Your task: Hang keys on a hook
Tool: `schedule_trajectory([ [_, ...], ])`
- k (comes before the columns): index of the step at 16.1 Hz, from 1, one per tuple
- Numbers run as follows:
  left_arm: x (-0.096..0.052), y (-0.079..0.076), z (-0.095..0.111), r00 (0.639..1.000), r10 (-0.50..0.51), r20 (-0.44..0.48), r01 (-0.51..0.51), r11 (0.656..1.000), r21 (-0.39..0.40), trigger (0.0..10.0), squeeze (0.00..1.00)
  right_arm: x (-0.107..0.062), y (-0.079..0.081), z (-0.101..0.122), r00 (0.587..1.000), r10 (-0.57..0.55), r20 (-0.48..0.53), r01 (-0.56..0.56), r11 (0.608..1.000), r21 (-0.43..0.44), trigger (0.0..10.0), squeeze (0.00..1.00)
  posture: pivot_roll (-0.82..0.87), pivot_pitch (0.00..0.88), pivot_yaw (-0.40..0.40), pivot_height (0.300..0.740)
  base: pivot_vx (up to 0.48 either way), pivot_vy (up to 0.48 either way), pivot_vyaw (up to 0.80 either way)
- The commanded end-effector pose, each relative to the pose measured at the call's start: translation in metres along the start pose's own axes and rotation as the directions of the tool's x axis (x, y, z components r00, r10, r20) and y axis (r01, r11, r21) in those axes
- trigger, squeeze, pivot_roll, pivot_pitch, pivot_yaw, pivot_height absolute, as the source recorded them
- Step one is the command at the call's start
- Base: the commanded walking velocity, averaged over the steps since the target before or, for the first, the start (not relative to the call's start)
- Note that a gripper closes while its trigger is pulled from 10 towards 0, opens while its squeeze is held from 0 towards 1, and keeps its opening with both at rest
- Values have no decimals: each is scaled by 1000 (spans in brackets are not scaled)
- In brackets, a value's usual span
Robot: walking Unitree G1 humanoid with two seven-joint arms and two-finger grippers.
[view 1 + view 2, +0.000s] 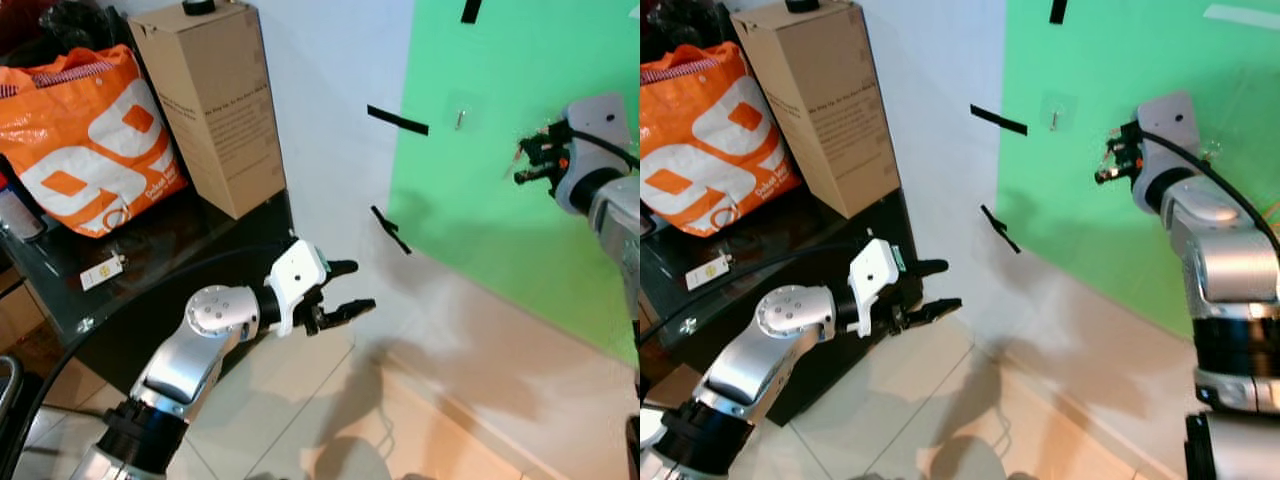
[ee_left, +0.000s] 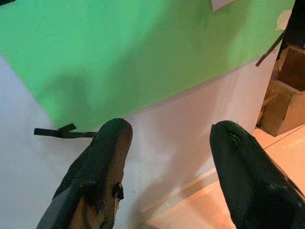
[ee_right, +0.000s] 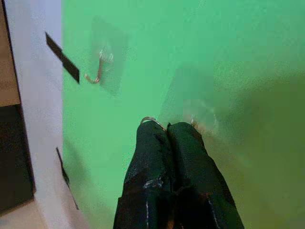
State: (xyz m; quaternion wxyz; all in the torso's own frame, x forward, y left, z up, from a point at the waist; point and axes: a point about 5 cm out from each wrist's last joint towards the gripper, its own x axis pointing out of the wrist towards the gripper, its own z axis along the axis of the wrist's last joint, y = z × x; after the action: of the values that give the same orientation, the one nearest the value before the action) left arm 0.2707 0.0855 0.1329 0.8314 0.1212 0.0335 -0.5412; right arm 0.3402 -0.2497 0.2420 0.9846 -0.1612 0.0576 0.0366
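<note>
My right gripper [image 1: 524, 160] is raised against the green sheet [image 1: 500, 200] on the wall. Its fingers [image 3: 167, 143] are shut on a thin metal key ring [image 3: 150, 120] that peeks out at their tips; the keys are mostly hidden. A small metal hook [image 3: 99, 67] on a clear sticky pad sits on the sheet off to the left of the gripper, also seen as the hook [image 1: 460, 118]. A second clear pad [image 3: 200, 119] lies just beyond the fingertips. My left gripper [image 1: 345, 290] hangs low by the table, open and empty.
An orange shopping bag [image 1: 85, 140] and a tall cardboard box [image 1: 215, 100] stand on a black glass table [image 1: 150, 270] at the left. Black tape strips [image 1: 397, 120] mark the white wall. Tiled floor [image 1: 330, 410] lies below. Cardboard boxes [image 2: 286, 90] stand further along the wall.
</note>
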Motion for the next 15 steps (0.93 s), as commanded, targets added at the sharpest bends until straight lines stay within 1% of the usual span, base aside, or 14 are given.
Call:
schedule_trajectory([
  [1,-2,2,1,1000,0,-9,0,1000,13,10000,0,6,0,6,1000,-11,21,11,1000,-9,10000,0,-170,0,85,740,0,0,0],
  [4,-2,3,1,1000,3,-8,-3,1000,13,10000,0,15,-5,2,999,-31,-8,31,999,-4,10000,0,-167,0,82,740,0,0,0],
  [6,-2,3,1,1000,6,-8,-5,1000,13,10000,0,17,-8,0,999,-38,-25,38,999,-14,10000,0,-164,0,79,740,0,0,0],
  [9,-4,4,0,1000,11,-9,-11,1000,10,10000,0,12,-7,8,999,29,23,-30,998,58,10000,0,-164,0,77,740,0,0,0],
  [11,-4,4,0,1000,12,-10,-12,1000,8,10000,0,9,-7,8,999,44,23,-46,994,97,10000,0,-166,0,78,740,0,0,0],
  [13,-2,3,0,1000,9,-7,-9,1000,5,10000,0,1,-6,4,998,67,9,-67,987,147,10000,0,-172,0,80,740,0,0,0],
  [15,-1,3,0,1000,5,-5,-5,1000,4,10000,0,0,-6,2,997,74,-4,-72,981,179,10000,0,-176,0,83,740,0,0,0],
])
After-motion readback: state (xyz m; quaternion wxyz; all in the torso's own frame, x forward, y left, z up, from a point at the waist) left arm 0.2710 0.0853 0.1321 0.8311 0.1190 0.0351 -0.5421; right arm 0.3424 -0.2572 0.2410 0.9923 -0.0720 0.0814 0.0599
